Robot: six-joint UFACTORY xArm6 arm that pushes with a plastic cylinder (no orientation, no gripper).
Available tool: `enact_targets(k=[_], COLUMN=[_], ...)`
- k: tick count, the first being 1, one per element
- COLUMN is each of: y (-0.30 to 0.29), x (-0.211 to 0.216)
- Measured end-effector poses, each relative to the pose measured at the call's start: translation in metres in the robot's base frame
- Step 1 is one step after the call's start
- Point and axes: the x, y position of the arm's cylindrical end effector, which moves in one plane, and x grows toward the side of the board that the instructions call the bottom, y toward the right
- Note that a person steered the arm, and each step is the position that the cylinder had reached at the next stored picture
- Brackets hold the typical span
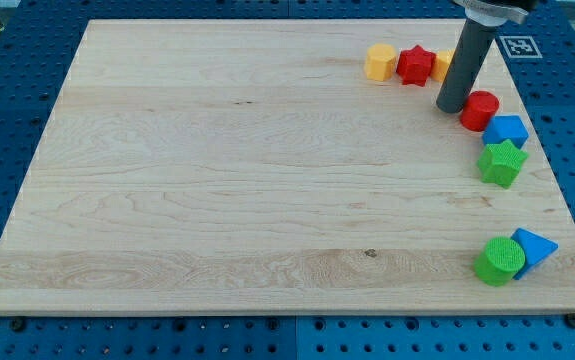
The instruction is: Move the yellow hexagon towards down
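The yellow hexagon (379,62) sits near the board's top edge, right of centre. A red star (416,66) touches its right side. Another yellow block (445,62) lies right of the star, mostly hidden behind my rod. My tip (454,106) rests on the board below that yellow block and just left of a red cylinder (480,110). The tip is to the right of and below the yellow hexagon, apart from it.
Below the red cylinder lie a blue block (507,130) and a green star (502,162). Near the bottom right corner a green cylinder (499,262) touches a blue triangle (534,246). The wooden board (217,180) lies on a blue perforated table.
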Motion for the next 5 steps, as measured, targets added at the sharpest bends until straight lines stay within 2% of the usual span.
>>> enact_targets(k=[3,5], y=[0.017,-0.096], x=[0.002,-0.008])
